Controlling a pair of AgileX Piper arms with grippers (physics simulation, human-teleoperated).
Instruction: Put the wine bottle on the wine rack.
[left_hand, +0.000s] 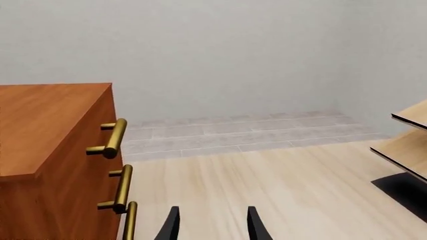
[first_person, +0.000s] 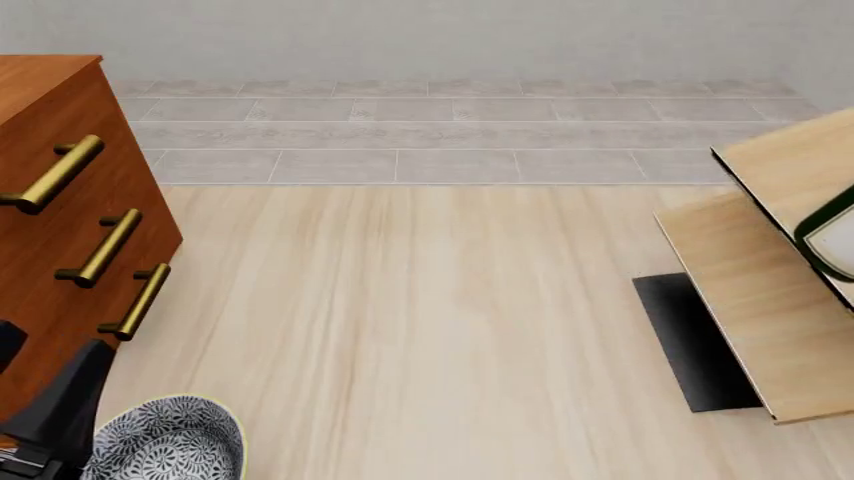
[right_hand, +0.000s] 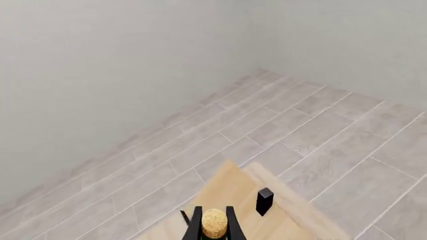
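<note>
The wine bottle (first_person: 830, 236) shows at the front view's right edge as a dark green rim around a white label, lying over the upper slanted panel of the pale-wood wine rack (first_person: 747, 290). Its gold cap (right_hand: 215, 223) sits between the black fingers of my right gripper (right_hand: 213, 220), which is shut on it. My left gripper (left_hand: 213, 225) is open and empty, high above the table next to the cabinet. The wine rack (left_hand: 410, 150) is off to its side in the left wrist view.
A reddish-brown drawer cabinet (first_person: 54, 200) with brass handles (first_person: 100, 247) stands at the left. A blue-patterned bowl (first_person: 167, 440) sits at the front left beside my left arm (first_person: 60, 405). The rack's black base (first_person: 694, 340) lies on the table. Grey tiled floor lies beyond.
</note>
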